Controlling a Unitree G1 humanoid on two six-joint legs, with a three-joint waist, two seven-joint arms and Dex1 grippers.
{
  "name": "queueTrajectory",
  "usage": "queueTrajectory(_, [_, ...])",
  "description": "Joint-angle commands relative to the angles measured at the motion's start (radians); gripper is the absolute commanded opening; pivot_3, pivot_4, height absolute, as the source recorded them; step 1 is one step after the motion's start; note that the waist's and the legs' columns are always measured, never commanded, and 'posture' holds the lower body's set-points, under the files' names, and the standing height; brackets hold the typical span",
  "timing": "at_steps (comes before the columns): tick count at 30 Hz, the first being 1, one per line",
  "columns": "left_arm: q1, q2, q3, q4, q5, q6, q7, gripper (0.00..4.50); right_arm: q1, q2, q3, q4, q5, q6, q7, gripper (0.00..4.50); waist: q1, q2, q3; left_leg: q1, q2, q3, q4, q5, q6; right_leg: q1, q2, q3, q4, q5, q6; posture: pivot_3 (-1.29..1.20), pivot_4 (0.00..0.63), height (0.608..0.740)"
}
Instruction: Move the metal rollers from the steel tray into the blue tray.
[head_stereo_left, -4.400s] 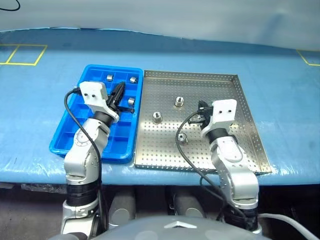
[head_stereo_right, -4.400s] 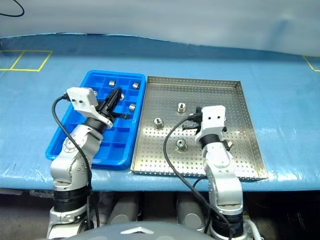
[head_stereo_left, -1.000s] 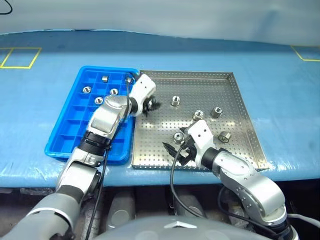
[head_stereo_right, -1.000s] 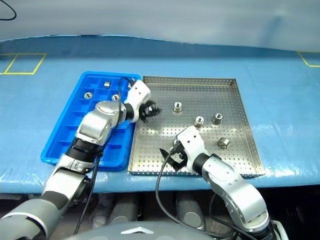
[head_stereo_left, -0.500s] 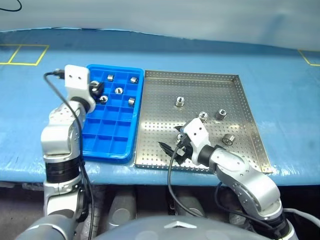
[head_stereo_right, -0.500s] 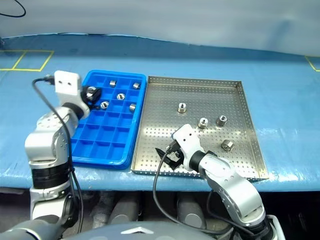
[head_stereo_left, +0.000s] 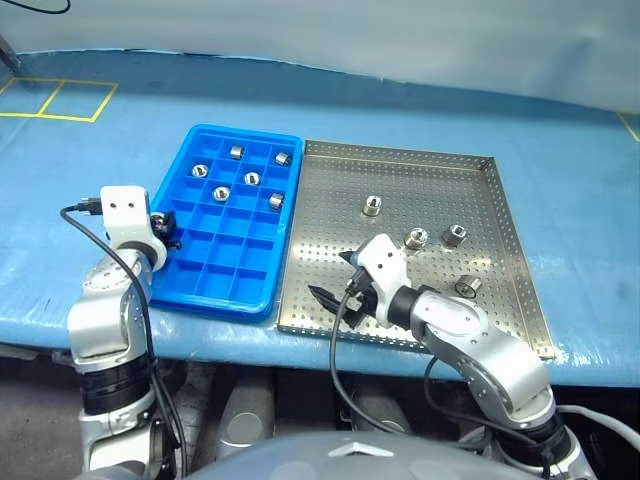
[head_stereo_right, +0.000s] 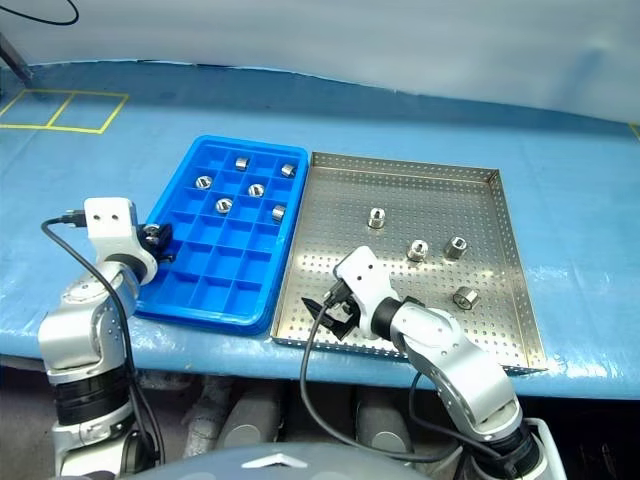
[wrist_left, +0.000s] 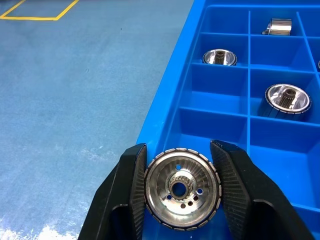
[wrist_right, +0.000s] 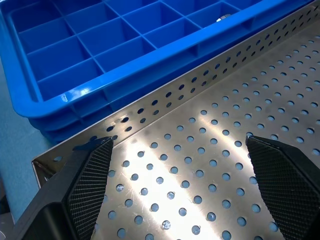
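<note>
Resting between left claw fingers, roller over blue tray.

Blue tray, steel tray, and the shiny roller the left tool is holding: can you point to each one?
Blue tray (head_stereo_left: 192, 146): left eye view, far rim.
Steel tray (head_stereo_left: 400, 156): left eye view, far wall.
Roller (wrist_left: 182, 188): left wrist view, its front face.

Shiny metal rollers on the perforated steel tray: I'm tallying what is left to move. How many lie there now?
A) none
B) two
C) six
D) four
D: four shiny metal rollers lie loose on the perforated steel tray, apart from one another, in the head views.
</note>
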Motion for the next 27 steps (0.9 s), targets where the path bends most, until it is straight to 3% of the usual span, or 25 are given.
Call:
queueTrajectory(1, [-0.049, 0.005, -0.008, 0.012, -0.008, -0.059, 0.002, 1.74, -0.005, -0.002, -0.004, -0.023, 0.007, -0.016, 0.005, 4.5, 0.0, 0.0, 0.0, 0.0, 0.0, 0.0, 0.0, 0.0, 0.0, 0.0, 0.0, 0.0, 0.0, 0.0, 0.0, 0.15, 0.15, 0.74])
queueTrajectory(12, [-0.105, 0.041, -0.067, 0.128, 0.014, -0.072, 0.01, 1.74, 0.029, 0.002, -0.015, -0.046, 0.001, -0.013, -0.023, 4.5, -0.014, -0.001, 0.0, 0.0, 0.0, 0.0, 0.0, 0.0, 0.0, 0.0, 0.0, 0.0, 0.0, 0.0, 0.0, 0.1, 0.15, 0.74])
queueTrajectory(20, [-0.105, 0.046, -0.065, 0.134, 0.018, -0.02, 0.04, 4.34, 0.054, 0.003, -0.024, -0.062, 0.002, -0.01, -0.047, 4.5, -0.031, -0.001, 0.0, 0.0, 0.0, 0.0, 0.0, 0.0, 0.0, 0.0, 0.0, 0.0, 0.0, 0.0, 0.0, 0.09, 0.15, 0.74])
queueTrajectory(24, [-0.126, 0.042, -0.124, 0.057, -0.035, -0.089, -0.054, 4.47, 0.057, 0.004, -0.027, -0.067, 0.006, -0.01, -0.051, 4.5, -0.038, -0.001, 0.001, 0.0, 0.001, 0.0, 0.0, 0.0, 0.0, 0.0, 0.001, 0.0, 0.001, 0.0, 0.0, 0.08, 0.15, 0.74])
queueTrajectory(27, [-0.135, 0.042, -0.212, -0.014, -0.155, -0.127, -0.245, 4.47, 0.064, 0.001, -0.036, -0.079, 0.019, -0.017, -0.041, 4.5, -0.031, -0.002, 0.001, -0.001, 0.0, 0.0, 0.0, 0.0, 0.0, 0.0, 0.0, 0.0, 0.0, 0.0, 0.0, 0.08, 0.15, 0.74])
